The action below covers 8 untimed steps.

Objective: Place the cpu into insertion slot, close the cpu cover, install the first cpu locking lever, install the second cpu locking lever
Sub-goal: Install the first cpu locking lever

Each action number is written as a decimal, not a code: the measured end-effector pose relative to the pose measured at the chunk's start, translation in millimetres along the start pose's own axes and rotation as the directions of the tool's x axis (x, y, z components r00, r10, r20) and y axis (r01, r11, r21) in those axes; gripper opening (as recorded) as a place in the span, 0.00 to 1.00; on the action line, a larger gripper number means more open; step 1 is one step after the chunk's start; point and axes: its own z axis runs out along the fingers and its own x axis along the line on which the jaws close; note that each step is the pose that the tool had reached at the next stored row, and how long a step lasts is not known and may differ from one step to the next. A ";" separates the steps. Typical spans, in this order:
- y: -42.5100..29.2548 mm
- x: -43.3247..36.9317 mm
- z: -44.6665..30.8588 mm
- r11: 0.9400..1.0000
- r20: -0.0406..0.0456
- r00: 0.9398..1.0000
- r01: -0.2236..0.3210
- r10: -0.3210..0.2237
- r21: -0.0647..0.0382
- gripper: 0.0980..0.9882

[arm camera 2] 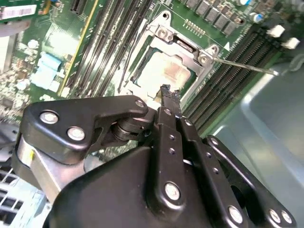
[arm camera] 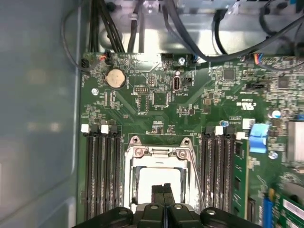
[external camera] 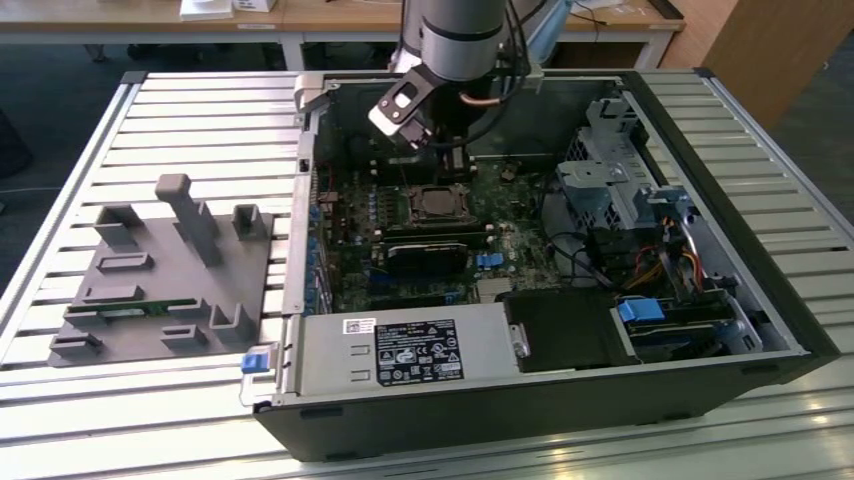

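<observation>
The cpu (arm camera: 145, 183) sits in the middle of the green board (arm camera: 124, 102), apparently under the lowered cpu cover (arm camera: 159, 152) — light, stiff, fragile, best taken by its edges. The fingers (arm camera: 157, 192) are clenched together, empty, just above it.

Closed hand (arm camera 2: 167, 93) above cpu (arm camera 2: 159, 71), cpu cover (arm camera 2: 184, 45) flat around it

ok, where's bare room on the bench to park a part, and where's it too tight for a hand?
Free: bare slatted table on the exterior view's left of the computer case, beyond and in front of the grey fixture block. Crowded: inside the case, where the claw hangs over the cpu between memory slots.
</observation>
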 end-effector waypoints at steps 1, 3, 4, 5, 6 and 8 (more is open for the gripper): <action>0.1 0.2 -3.8 1.000 0.000 1.000 0.000 0.000 0.000 0.01; 0.1 0.4 -9.8 1.000 0.000 1.000 0.000 0.000 0.000 0.01; 0.2 0.6 -12.2 1.000 0.000 1.000 0.000 0.000 0.000 0.01; 0.2 0.7 -14.5 1.000 0.000 1.000 0.001 -0.001 0.000 0.01; 0.2 0.7 -15.7 1.000 0.000 1.000 0.002 -0.002 0.000 0.01; 0.2 0.8 -15.9 1.000 -0.001 1.000 0.013 -0.013 0.001 0.01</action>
